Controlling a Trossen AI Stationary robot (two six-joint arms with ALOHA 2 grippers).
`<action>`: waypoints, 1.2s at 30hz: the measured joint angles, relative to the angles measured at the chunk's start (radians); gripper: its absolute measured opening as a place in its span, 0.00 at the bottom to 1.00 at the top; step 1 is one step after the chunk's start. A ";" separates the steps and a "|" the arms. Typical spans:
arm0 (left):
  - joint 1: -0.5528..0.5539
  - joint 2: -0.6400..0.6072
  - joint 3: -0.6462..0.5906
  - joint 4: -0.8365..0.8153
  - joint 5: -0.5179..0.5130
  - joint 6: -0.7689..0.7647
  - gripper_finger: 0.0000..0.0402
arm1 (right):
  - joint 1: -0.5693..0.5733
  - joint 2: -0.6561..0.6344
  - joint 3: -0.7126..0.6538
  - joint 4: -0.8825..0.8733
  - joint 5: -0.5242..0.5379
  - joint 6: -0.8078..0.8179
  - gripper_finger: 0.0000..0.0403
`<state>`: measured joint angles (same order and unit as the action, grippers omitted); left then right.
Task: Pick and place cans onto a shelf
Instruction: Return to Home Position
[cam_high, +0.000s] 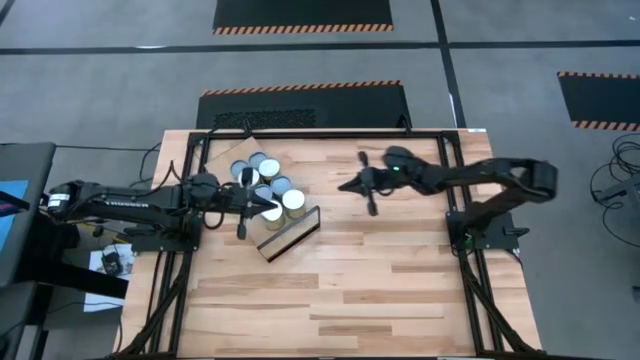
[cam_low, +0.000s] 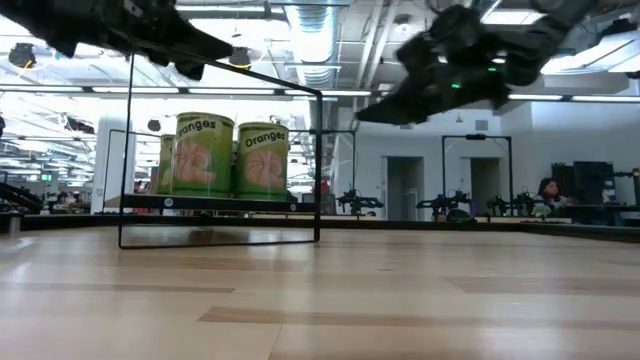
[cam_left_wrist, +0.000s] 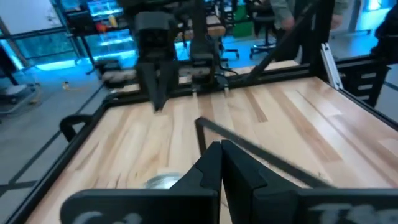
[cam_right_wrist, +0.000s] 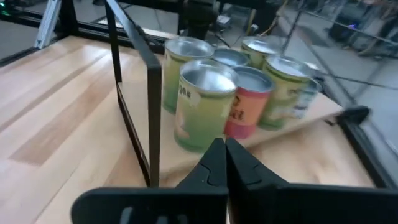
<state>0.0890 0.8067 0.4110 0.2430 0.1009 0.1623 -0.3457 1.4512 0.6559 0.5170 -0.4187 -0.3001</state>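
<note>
Both reach inward, outstretched: the left tool (cam_high: 268, 208) over the cans (cam_high: 283, 186), the right tool (cam_high: 344, 186) apart. Each is pinched closed, empty.

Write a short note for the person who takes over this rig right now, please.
Left gripper: shut, empty, above the edge of the cans.
Right gripper: shut, empty, off to the side, apart from the cans.
Every can in view stands upright on the shelf.
Done: placing looks finished.
Remaining: probably only bringing both arms home.
</note>
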 joint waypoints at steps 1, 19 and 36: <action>0.005 -0.014 -0.016 0.006 0.000 -0.005 0.00 | -0.005 -0.037 -0.037 0.009 0.003 -0.004 0.01; 0.049 -0.397 -0.201 -0.115 0.014 -0.072 0.00 | -0.018 -0.718 -0.522 0.053 0.112 0.078 0.02; 0.049 -0.803 -0.272 -0.324 -0.077 -0.097 0.00 | -0.056 -1.245 -0.647 -0.233 0.277 0.160 0.01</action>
<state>0.1379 0.0038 0.1387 -0.0806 0.0237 0.0650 -0.4019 0.2065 0.0086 0.2836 -0.1415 -0.1402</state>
